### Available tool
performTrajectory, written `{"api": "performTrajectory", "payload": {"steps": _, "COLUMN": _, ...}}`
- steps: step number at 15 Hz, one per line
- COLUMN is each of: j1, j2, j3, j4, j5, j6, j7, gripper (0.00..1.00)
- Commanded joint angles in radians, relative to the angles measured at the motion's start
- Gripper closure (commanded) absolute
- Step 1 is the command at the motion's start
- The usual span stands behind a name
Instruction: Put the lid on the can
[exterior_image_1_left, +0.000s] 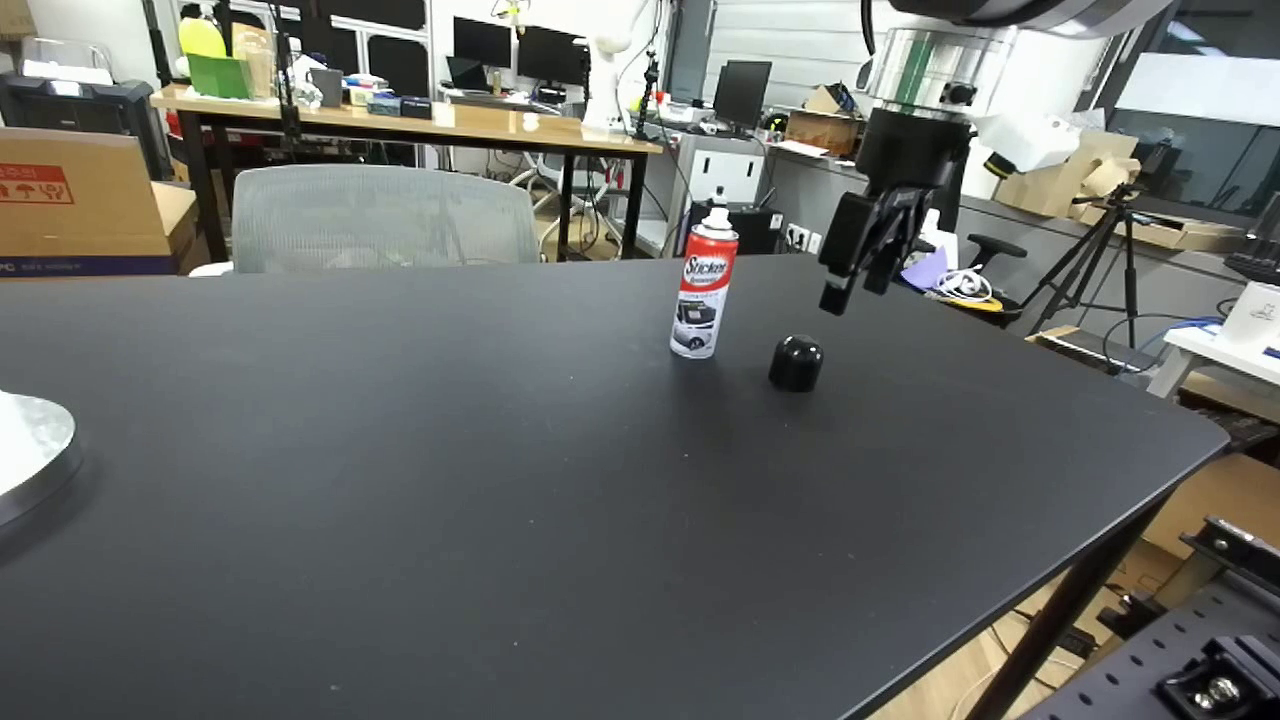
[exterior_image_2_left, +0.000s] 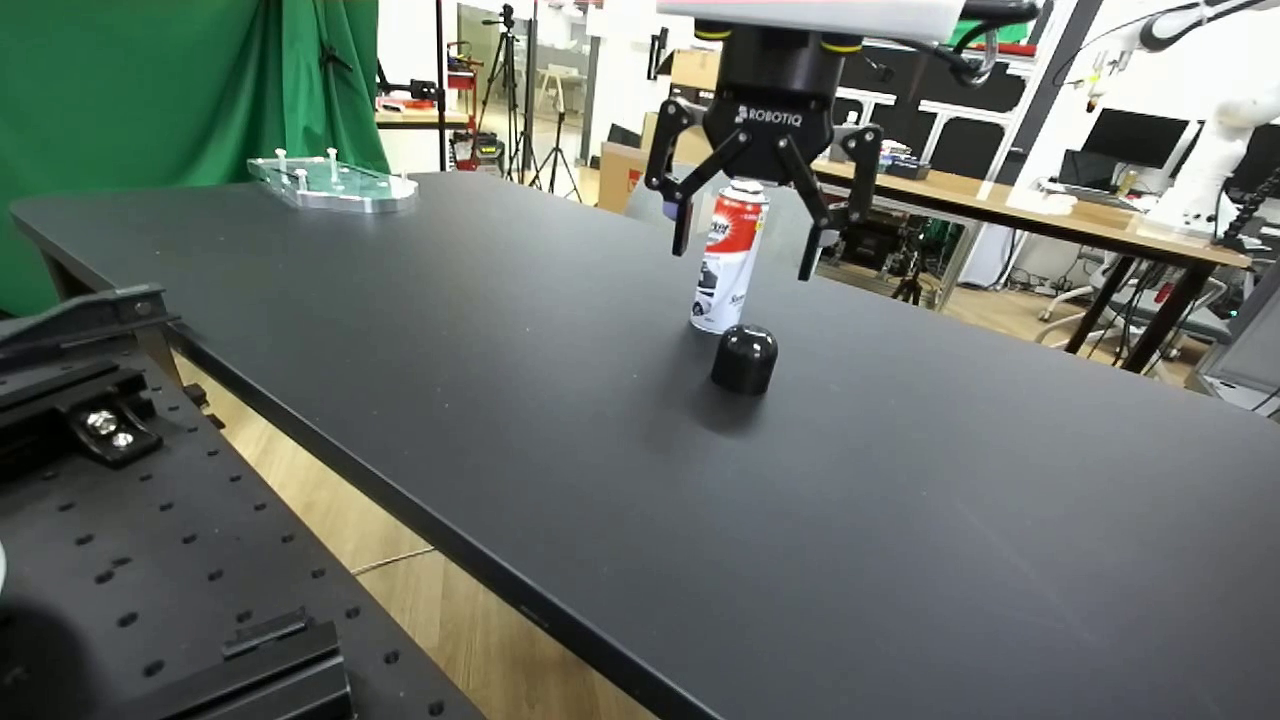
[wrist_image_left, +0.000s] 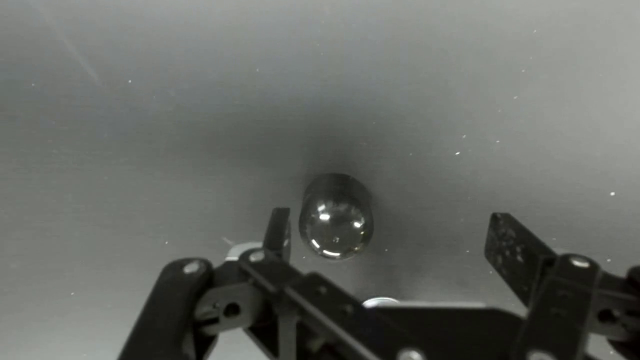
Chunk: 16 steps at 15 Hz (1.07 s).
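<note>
The lid (exterior_image_1_left: 797, 364) is a glossy black domed cap standing dome up on the dark table in both exterior views (exterior_image_2_left: 745, 360). The can (exterior_image_1_left: 705, 290) stands upright close by, with a red and white label and a white nozzle; it also shows in an exterior view (exterior_image_2_left: 724, 280) behind the gripper. My gripper (exterior_image_1_left: 855, 292) is open and empty, above the table and apart from both things (exterior_image_2_left: 743, 260). In the wrist view the lid (wrist_image_left: 336, 220) shows nearer the left finger of the gripper (wrist_image_left: 391, 216). Only a thin edge of the can (wrist_image_left: 381, 301) shows there; the gripper hides most of it.
A clear plate with white pegs (exterior_image_2_left: 335, 185) lies at the table's far end. A round silver-edged object (exterior_image_1_left: 45, 450) sits at the left in an exterior view. A grey mesh chair (exterior_image_1_left: 385, 215) stands behind the table (exterior_image_1_left: 450, 480). A perforated metal base (exterior_image_2_left: 220, 560) adjoins the table's edge.
</note>
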Motion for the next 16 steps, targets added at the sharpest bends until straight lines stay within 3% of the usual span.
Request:
{"api": "performTrajectory", "payload": {"steps": 1, "j1": -0.034, "j2": 0.042, "j3": 0.023, "j4": 0.001, "j5": -0.008, "j6": 0.112, "j7": 0.045, "gripper": 0.0}}
{"api": "performTrajectory", "payload": {"steps": 7, "j1": -0.055, "j2": 0.04, "j3": 0.051, "j4": 0.003, "j5": -0.017, "j6": 0.087, "j7": 0.019, "gripper": 0.0}}
{"api": "performTrajectory", "payload": {"steps": 16, "j1": -0.041, "j2": 0.196, "j3": 0.058, "j4": 0.125, "j5": -0.137, "j6": 0.084, "j7": 0.108, "gripper": 0.0}}
